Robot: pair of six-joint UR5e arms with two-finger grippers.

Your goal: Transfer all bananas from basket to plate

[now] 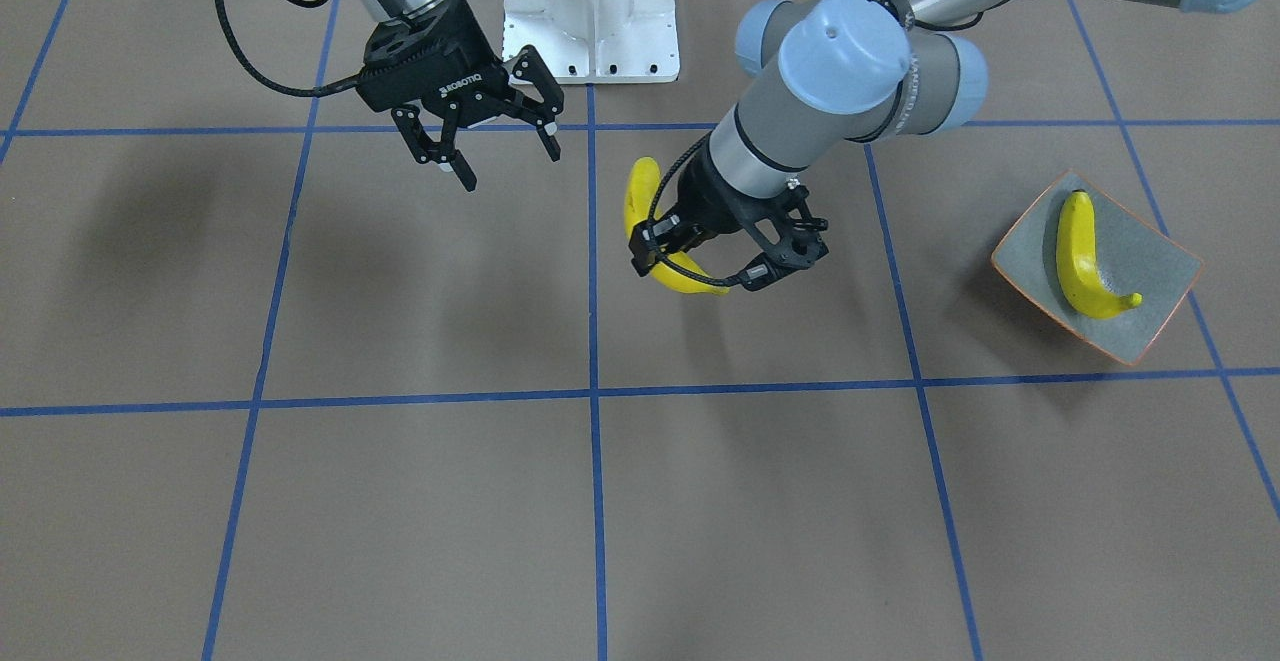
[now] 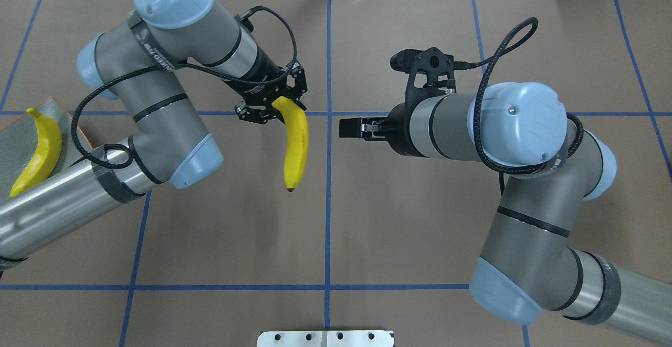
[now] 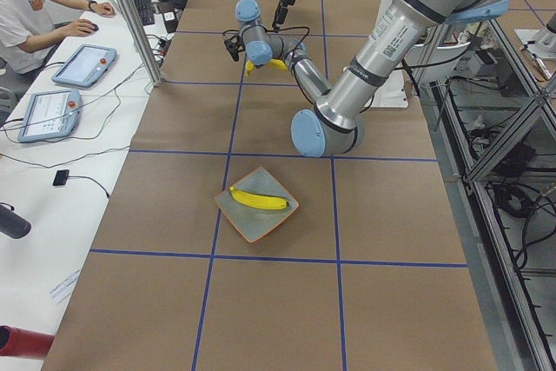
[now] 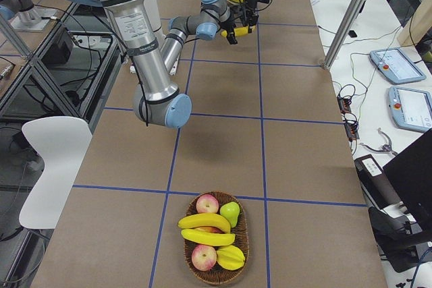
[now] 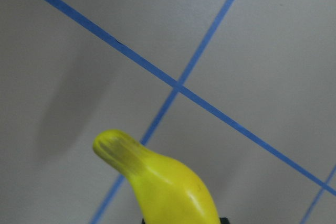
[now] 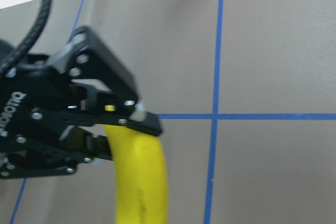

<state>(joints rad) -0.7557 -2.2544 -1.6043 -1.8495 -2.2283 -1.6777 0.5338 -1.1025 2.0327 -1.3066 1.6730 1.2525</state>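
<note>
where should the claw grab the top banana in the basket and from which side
Probably grip the top banana at its middle, right claw coming straight down. It lies crosswise on the pile in the basket, its ends tapering towards the rim. Set the fingers across its width; the neighbouring banana leaves little room.

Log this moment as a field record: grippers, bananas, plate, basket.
left gripper: shut on held banana, lifted
right gripper: open, empty
plate: one plated banana lying in it
basket: upper banana and lower banana, plus other fruit
progress: one of four bananas delivered
</note>
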